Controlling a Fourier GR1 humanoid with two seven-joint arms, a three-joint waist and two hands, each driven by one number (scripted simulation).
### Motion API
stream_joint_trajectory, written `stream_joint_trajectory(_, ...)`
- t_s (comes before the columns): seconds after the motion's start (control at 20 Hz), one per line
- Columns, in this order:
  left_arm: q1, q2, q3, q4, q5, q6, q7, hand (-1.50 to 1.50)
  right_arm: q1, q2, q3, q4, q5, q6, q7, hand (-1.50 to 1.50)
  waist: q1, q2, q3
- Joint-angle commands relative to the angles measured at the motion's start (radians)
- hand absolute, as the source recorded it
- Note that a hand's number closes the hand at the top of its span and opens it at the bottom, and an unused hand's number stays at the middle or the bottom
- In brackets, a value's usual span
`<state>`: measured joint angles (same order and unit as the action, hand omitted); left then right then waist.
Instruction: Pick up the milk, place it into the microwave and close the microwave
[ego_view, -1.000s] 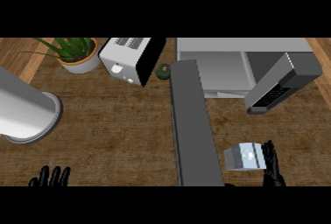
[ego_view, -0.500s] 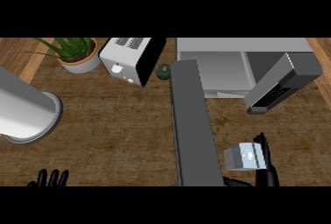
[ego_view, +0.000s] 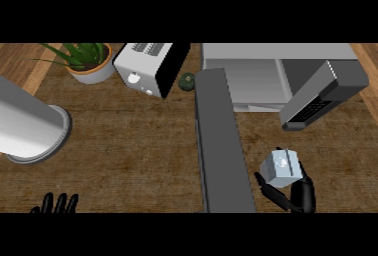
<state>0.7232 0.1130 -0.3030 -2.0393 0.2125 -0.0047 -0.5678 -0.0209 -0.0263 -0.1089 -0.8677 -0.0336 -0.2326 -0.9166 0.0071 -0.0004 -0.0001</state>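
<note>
The milk (ego_view: 280, 166), a small pale blue-white carton, is right of the long grey door slab (ego_view: 221, 145), which reaches from the microwave toward me. My right hand (ego_view: 299, 192) comes in from the lower edge and curls round the carton, thumb on its lower left and fingers along its right side. The microwave (ego_view: 247, 75) stands open at the back right, its pale cavity showing, and its dark keypad panel (ego_view: 321, 97) juts out on the right. At the bottom left my left hand (ego_view: 55, 204) rests open with its fingers up.
A white toaster (ego_view: 148, 67) and a potted plant (ego_view: 85, 62) stand at the back left. A small dark green fruit (ego_view: 188, 81) lies between the toaster and the microwave. A large grey cylinder (ego_view: 29, 127) fills the left edge.
My right hand has risen from the lower edge and closed round the milk. The carton now shows slightly higher in the view. The left hand has not moved.
</note>
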Motion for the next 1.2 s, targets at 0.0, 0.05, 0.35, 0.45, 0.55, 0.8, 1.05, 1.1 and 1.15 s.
stream_joint_trajectory(0.0,0.028,0.017,-0.009,-0.002,0.008,-0.026,-0.032,-1.50,-0.114,-0.039,-0.035,0.114,0.040,-0.077,-0.024,1.50,0.007,0.001,0.001)
stream_joint_trajectory(0.05,0.025,-0.010,-0.033,0.030,-0.032,0.004,-0.070,-1.50,-0.068,-0.014,-0.028,0.092,0.030,-0.073,-0.050,1.50,0.001,0.000,0.000)
stream_joint_trajectory(0.35,-0.006,0.023,0.009,0.018,0.016,-0.009,-0.029,-1.50,-0.168,-0.030,-0.088,0.154,-0.008,-0.090,-0.069,1.50,0.001,0.001,0.001)
stream_joint_trajectory(0.45,0.054,0.036,0.002,-0.017,0.040,-0.021,-0.028,-1.50,-0.113,-0.001,-0.081,0.094,-0.030,-0.056,-0.123,1.50,0.001,0.000,0.001)
stream_joint_trajectory(0.55,0.029,0.029,0.008,0.010,0.027,-0.014,-0.042,-1.50,-0.168,0.025,-0.009,0.098,-0.048,-0.099,-0.114,1.50,0.004,0.000,0.001)
stream_joint_trajectory(0.8,0.038,0.027,-0.028,0.031,0.014,-0.041,-0.076,-1.50,-0.388,-0.131,-0.113,0.362,-0.053,0.118,-0.135,1.50,0.040,0.011,0.004)
stream_joint_trajectory(1.05,0.031,0.032,-0.032,-0.023,0.007,-0.010,-0.018,-1.50,-0.445,-0.108,-0.117,0.495,-0.036,0.131,-0.216,1.50,0.016,0.006,0.002)
stream_joint_trajectory(1.1,0.012,0.047,0.031,0.044,0.062,-0.058,-0.076,-1.50,-0.477,-0.108,-0.139,0.514,-0.048,0.115,-0.233,1.50,0.020,0.007,0.002)
stream_joint_trajectory(1.15,0.032,0.035,-0.015,-0.015,0.037,-0.021,-0.020,-1.50,-0.493,-0.093,-0.143,0.534,-0.046,0.099,-0.241,1.50,0.021,0.008,0.003)
